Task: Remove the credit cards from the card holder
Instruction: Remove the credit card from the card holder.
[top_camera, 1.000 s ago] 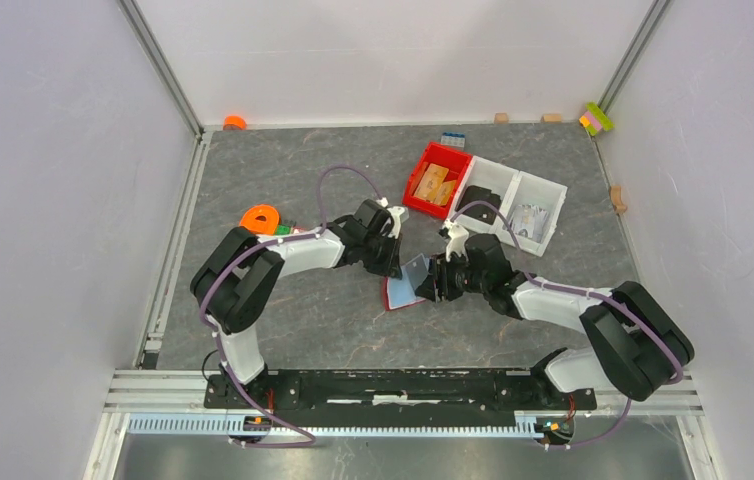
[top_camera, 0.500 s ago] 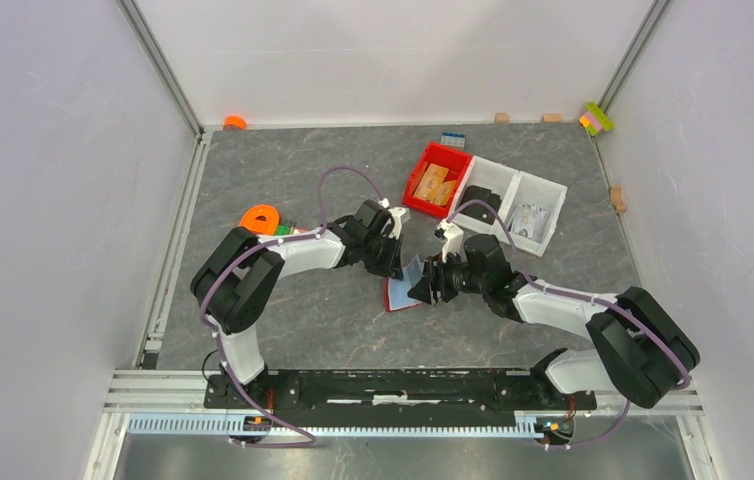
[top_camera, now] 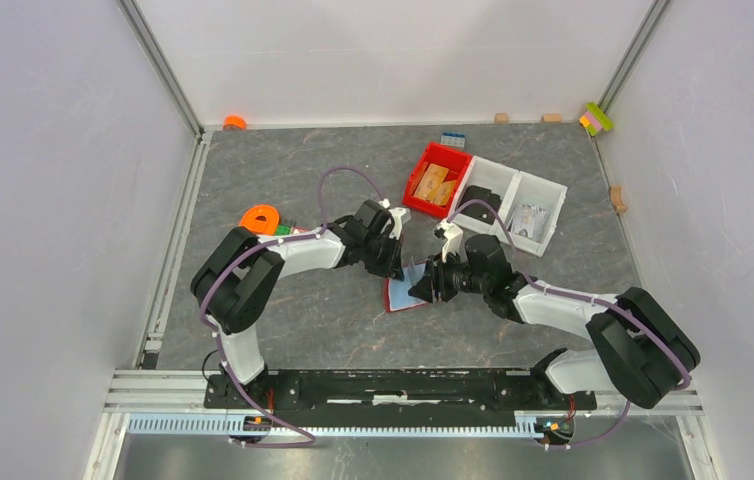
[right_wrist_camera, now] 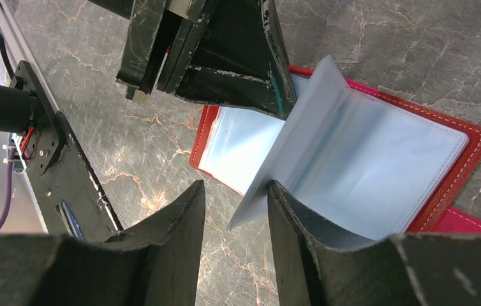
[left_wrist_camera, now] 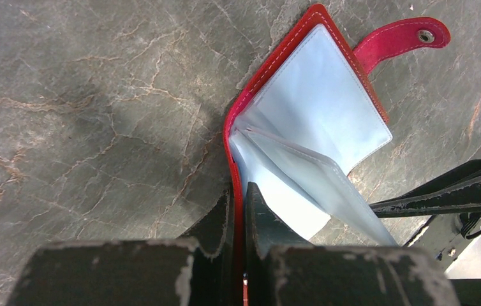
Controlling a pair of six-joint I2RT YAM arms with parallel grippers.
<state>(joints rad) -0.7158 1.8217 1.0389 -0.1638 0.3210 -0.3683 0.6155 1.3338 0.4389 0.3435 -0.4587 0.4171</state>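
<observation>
Left wrist: stitched red card holder [left_wrist_camera: 314, 108], glossy pale-blue sleeves [left_wrist_camera: 289, 185]; veined grey tabletop [left_wrist_camera: 97, 95].

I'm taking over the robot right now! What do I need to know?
Left gripper: shut on the cover edge of the small dark red folding card holder, which lies open.
Right gripper: open, with the edge of a lifted light blue sheet between its fingers, not clamped. Card or sleeve, cannot tell.
Done: holder opened.
Left: no card seen out yet, so pull them all.

White-and-black arms [top_camera: 293, 252] [top_camera: 563, 305], purple cables [top_camera: 338, 175], scuffed black end effectors [left_wrist_camera: 239, 191] [right_wrist_camera: 235, 191]
</observation>
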